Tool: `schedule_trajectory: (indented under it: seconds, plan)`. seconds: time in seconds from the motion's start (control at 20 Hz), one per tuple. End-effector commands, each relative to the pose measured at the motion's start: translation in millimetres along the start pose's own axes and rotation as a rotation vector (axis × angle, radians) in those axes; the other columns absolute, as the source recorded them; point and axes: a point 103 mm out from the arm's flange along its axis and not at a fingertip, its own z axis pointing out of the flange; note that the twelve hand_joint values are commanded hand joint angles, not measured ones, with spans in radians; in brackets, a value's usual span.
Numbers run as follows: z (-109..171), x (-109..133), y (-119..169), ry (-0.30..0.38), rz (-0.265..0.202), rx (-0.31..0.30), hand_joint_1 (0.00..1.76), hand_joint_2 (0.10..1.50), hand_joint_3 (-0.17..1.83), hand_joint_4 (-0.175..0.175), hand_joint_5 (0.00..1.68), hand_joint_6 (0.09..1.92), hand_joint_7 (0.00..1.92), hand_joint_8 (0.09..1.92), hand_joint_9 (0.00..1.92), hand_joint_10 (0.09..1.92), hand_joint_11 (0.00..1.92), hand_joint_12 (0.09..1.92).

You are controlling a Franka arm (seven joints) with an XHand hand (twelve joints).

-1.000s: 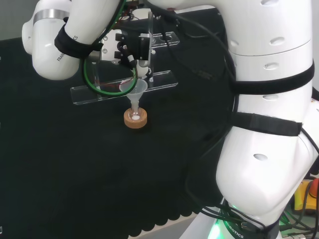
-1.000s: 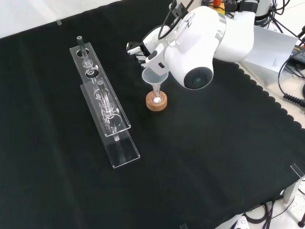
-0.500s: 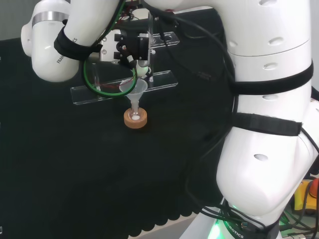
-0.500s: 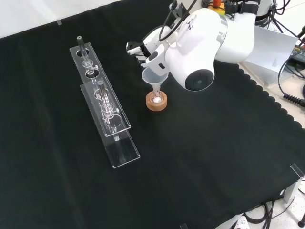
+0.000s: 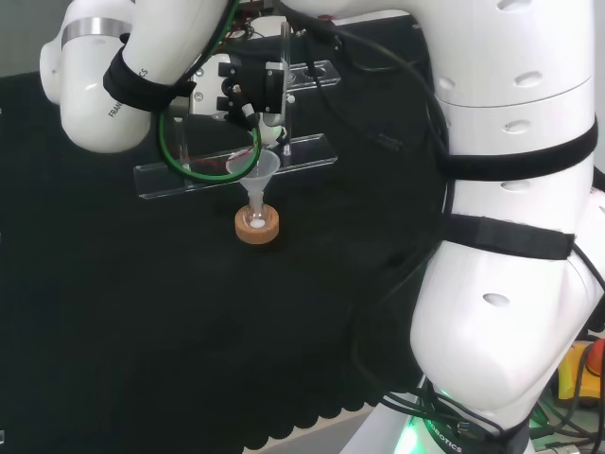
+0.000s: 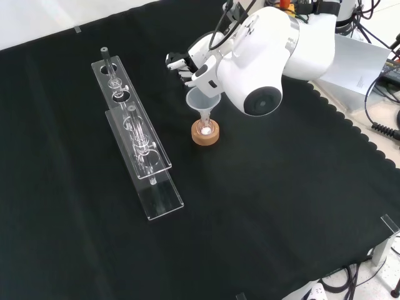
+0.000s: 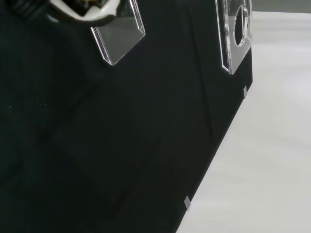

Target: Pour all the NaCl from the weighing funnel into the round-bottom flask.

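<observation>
Barely any change from a second ago: arm link in the front view sits a touch higher and further right, hand and glassware keep their places. Hand (image 6: 182, 65) sits just above and behind the funnel (image 6: 202, 102) in the front view, dark fingers curled; whether they pinch the weighing funnel or anything else, cannot tell, arm link covers most of it. In the head view the hand (image 5: 253, 90) hangs over the same funnel (image 5: 257, 169), a clear piece near its fingers but too faint to name. Funnel stands upright, stem down in the neck of the round-bottom flask (image 6: 204, 129). Flask rests in a cork ring stand (image 6: 205, 135) on the black-cloth counter (image 6: 281, 206). White material shows at the flask bottom (image 5: 256, 224) in the head view. Clear acrylic rack (image 6: 134, 137) lies left of the flask in the front view, well apart, with glass pieces in it. Wrist view catches rack parts (image 7: 118, 35) and the cloth edge.
</observation>
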Motion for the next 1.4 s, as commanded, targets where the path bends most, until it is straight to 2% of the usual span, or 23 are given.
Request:
schedule_trajectory:
  seconds: [0.05,0.25,0.4,0.85,1.1,1.4]
  plan:
    - [0.8,-3.6,-1.9,0.038,0.002,-0.011,1.07,0.71,0.74,0.175,1.07,1.05,0.91,0.77,1.03,0.51,0.62,1.18]
    - [4.2,-8.7,-4.0,0.079,0.005,-0.022,1.07,0.71,0.74,0.175,1.07,1.05,0.91,0.77,1.03,0.52,0.62,1.18]
    - [8.5,-12.7,-5.3,0.151,0.004,-0.039,1.07,0.71,0.74,0.175,1.07,1.05,0.91,0.77,1.03,0.52,0.62,1.18]
    - [24.9,-22.6,-7.6,0.305,0.008,-0.056,1.07,0.71,0.74,0.175,1.07,1.05,0.91,0.77,1.03,0.52,0.63,1.18]
    - [40.0,-30.1,-6.7,0.453,0.012,-0.068,1.07,0.71,0.74,0.175,1.07,1.05,0.91,0.77,1.04,0.52,0.64,1.17]
    - [63.8,-37.7,-3.0,0.587,0.021,-0.079,1.07,0.71,0.74,0.175,1.07,1.05,0.91,0.77,1.04,0.51,0.64,1.17]
